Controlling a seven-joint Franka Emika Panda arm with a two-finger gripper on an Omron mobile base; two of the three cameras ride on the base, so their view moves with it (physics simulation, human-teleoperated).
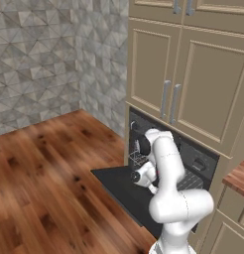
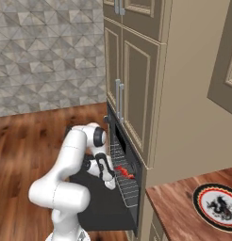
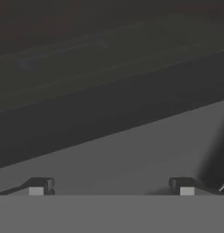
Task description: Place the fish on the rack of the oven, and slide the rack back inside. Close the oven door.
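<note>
The floor (image 1: 39,168) is warm reddish-brown wood planks, running up to a wall (image 1: 39,54) tiled in grey, faceted stone. Set into a tall run of beige cabinets (image 1: 203,84) with steel bar handles is the black oven (image 1: 196,161), its control strip with round knobs just under the cabinet doors. The oven door (image 1: 119,186) hangs fully open, lying flat and level above the floor.

From the right side the rack (image 2: 127,186) shows as a silver wire grid drawn out of the cavity over the door, and the fish (image 2: 124,172), small and red-orange, lies on it. The white arm bends down in front of the opening. The gripper (image 3: 111,186) has its fingers spread wide with nothing between them, facing a dark flat surface.

To the right a wooden counter (image 2: 179,212) carries a round black-rimmed plate (image 2: 216,206) with a dark pattern on white.
</note>
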